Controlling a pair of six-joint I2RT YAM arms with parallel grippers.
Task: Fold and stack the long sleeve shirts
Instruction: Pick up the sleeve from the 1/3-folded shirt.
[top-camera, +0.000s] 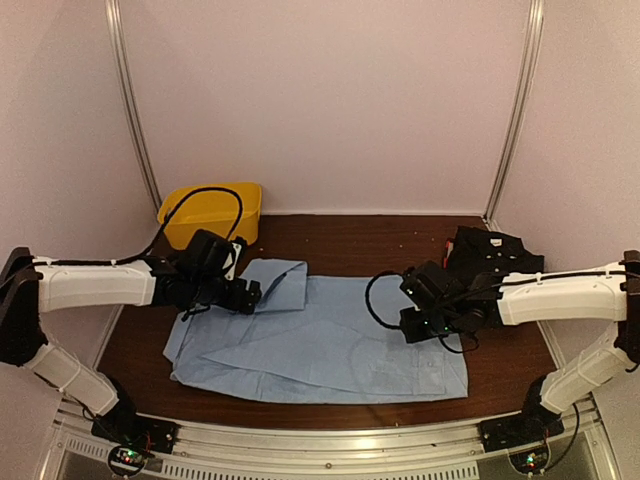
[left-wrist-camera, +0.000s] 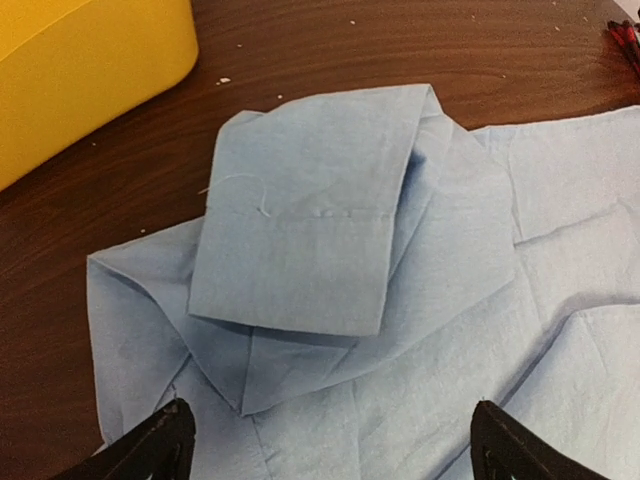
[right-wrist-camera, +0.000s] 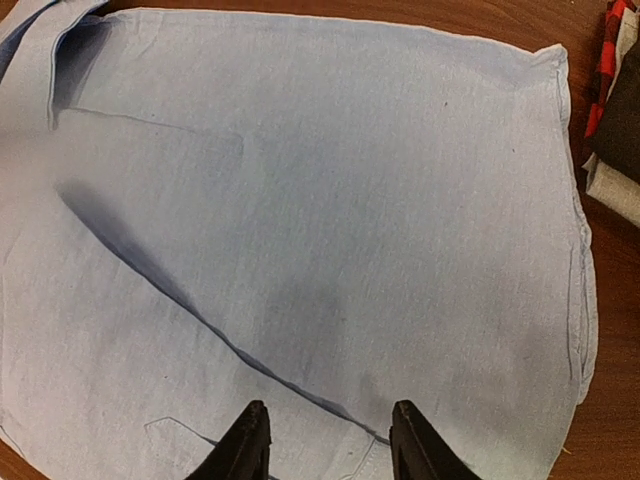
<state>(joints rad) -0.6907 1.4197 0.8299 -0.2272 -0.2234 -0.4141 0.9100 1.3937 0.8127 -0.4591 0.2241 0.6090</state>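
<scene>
Fabric of the light blue shirt (top-camera: 330, 345) lies spread across the middle of the bench (top-camera: 380, 235). It looks mostly flat to me, with one long diagonal crease and a sleeve (left-wrist-camera: 310, 230) folded back over its far left corner. My left hand (left-wrist-camera: 330, 455) hovers over that fold, fingers spread wide, holding nothing. My right hand (right-wrist-camera: 330, 445) hangs above the shirt's right half, fingers partly apart with nothing between them. I see a folded black shirt (top-camera: 492, 250) at the far right, near the blue one's edge.
</scene>
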